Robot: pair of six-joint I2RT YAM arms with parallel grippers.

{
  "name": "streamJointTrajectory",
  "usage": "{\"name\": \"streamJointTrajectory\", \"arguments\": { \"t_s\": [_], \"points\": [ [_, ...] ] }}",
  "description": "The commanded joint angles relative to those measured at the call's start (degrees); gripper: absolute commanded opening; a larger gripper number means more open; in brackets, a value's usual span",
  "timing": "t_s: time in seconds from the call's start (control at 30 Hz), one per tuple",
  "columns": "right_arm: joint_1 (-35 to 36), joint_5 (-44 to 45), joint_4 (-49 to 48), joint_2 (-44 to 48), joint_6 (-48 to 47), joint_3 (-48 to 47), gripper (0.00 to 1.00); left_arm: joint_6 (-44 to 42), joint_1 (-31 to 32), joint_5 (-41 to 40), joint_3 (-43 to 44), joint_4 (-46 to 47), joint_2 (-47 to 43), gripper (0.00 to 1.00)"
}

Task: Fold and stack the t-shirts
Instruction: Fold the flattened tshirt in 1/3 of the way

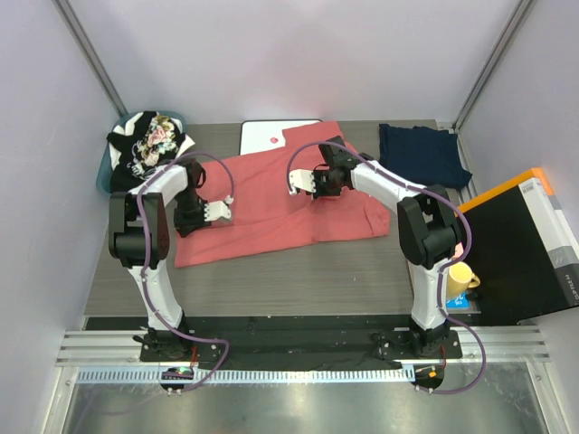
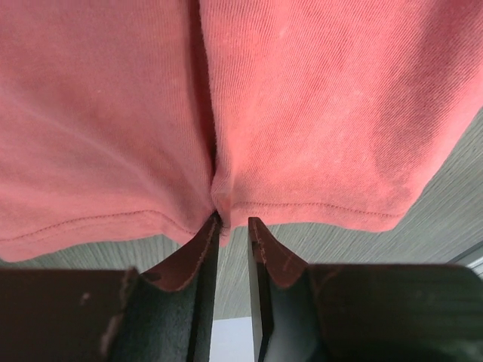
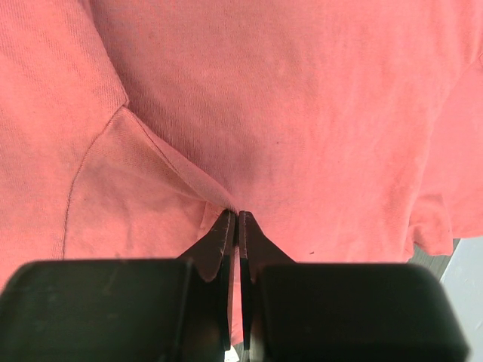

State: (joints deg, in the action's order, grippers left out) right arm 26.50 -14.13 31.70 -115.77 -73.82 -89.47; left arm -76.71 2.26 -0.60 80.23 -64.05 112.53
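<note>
The salmon t-shirt [image 1: 271, 203] lies spread across the middle of the table. My left gripper [image 1: 220, 212] is at its left part. In the left wrist view my left gripper [image 2: 232, 221] has its jaws a little apart at the shirt's hem [image 2: 302, 205], where the cloth puckers against the left finger. The table shows through the gap. My right gripper [image 1: 303, 183] is over the shirt's upper middle. In the right wrist view my right gripper [image 3: 238, 215] is shut on a pinched fold of the salmon shirt [image 3: 287, 113]. A folded navy t-shirt [image 1: 422, 154] lies at the back right.
A pile of black and floral shirts [image 1: 147, 145] sits at the back left. A white board [image 1: 271, 136] lies behind the salmon shirt. A yellow cup [image 1: 461, 278] and a black and orange box [image 1: 520, 244] stand at the right.
</note>
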Motion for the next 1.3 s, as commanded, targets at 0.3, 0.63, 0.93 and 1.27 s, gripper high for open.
{"name": "streamJointTrajectory", "arguments": {
  "t_s": [0.3, 0.63, 0.93, 1.27],
  "points": [
    [-0.40, 0.60, -1.91, -0.16, -0.36, -2.90, 0.07, 1.12, 0.55, 0.43, 0.28, -0.99, -0.03, 0.00],
    [-0.49, 0.77, -2.61, -0.43, -0.36, -4.48, 0.07, 2.35, 0.55, -0.54, 1.51, -0.64, -2.75, 0.00],
    [-0.57, 0.42, -3.93, -0.78, -0.36, -5.89, 0.07, 3.76, 0.55, -2.12, 3.18, -1.87, -6.36, 0.00],
    [-0.57, 0.51, -4.28, -1.13, -0.80, -6.42, 0.07, 3.32, 0.55, -6.16, -0.59, 1.03, -4.96, 0.00]
  ]
}}
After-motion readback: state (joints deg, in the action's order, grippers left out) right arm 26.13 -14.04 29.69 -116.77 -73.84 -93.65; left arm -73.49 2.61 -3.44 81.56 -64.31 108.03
